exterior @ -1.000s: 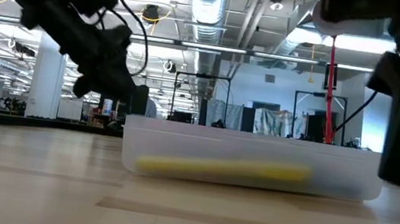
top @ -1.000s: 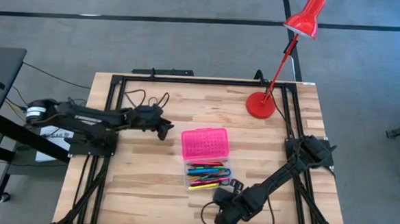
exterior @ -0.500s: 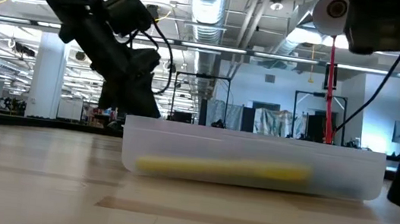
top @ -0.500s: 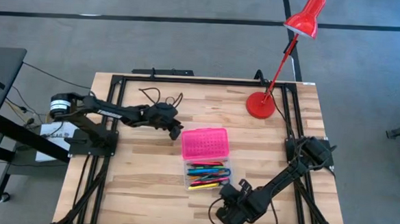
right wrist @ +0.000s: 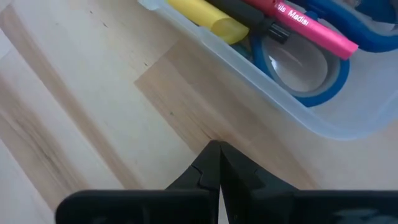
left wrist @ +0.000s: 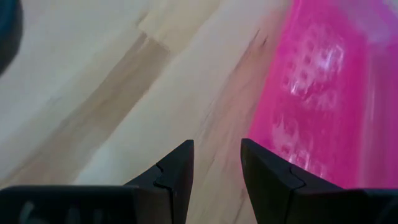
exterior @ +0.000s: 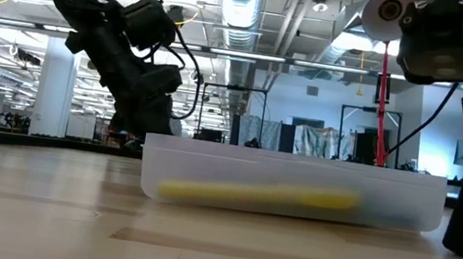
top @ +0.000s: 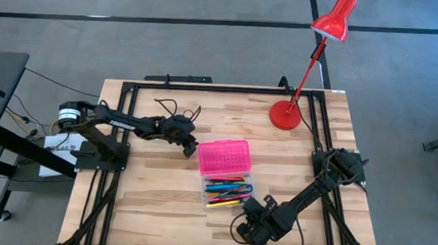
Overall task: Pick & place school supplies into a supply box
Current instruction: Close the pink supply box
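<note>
High view: we look straight down from well above, taking in the whole table [top: 162,202] and both arms.
Low view: we sit at table-top height, facing level across the wood into the room, very near the clear base [exterior: 295,186] of the supply box.
Left wrist view: we look down close past two dark fingers [left wrist: 177,177] at the pink lid [left wrist: 323,93].
Right wrist view: close above the base's corner.
Shared: the supply box [top: 224,171] appears in all four views.
</note>
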`<state>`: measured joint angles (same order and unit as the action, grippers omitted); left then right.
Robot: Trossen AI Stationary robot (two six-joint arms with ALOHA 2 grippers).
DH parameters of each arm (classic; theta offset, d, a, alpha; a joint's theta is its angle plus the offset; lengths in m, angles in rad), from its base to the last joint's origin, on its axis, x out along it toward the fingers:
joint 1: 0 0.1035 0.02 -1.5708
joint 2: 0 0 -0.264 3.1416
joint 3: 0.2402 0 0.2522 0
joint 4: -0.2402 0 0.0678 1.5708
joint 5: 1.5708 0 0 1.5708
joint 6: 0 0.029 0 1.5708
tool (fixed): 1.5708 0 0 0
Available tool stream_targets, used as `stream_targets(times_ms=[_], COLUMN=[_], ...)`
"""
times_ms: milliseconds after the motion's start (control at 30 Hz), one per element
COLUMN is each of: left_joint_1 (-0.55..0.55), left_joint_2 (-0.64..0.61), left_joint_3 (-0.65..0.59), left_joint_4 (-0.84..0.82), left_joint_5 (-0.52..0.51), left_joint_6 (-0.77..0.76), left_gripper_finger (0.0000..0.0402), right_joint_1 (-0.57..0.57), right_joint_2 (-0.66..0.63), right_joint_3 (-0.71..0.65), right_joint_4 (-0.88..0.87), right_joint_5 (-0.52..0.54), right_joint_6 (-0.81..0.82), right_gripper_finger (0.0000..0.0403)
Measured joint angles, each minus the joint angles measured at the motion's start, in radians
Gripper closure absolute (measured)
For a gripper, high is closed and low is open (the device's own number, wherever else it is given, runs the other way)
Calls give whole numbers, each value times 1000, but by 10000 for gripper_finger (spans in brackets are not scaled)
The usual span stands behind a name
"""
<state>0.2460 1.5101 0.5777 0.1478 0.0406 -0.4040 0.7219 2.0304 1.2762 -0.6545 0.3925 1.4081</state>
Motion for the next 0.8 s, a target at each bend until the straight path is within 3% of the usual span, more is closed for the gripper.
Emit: stream_targets(times_ms=[400, 800], left_joint_1=[-39, -78], left_joint_2=[87, 88], left_joint_3=[-1, -1], left_joint_4=[108, 69], left_joint_5=[25, 36], left_joint_6=[-18, -10], left_gripper_finger=[276, 276], right_joint_1=[-17, -37], right_joint_2=[1, 3], right_joint_3=[-1, 0], right_joint_4=[4, -48], right_joint_5=[2, 4], right_joint_6=[-28, -28], right_gripper_finger=[403, 403])
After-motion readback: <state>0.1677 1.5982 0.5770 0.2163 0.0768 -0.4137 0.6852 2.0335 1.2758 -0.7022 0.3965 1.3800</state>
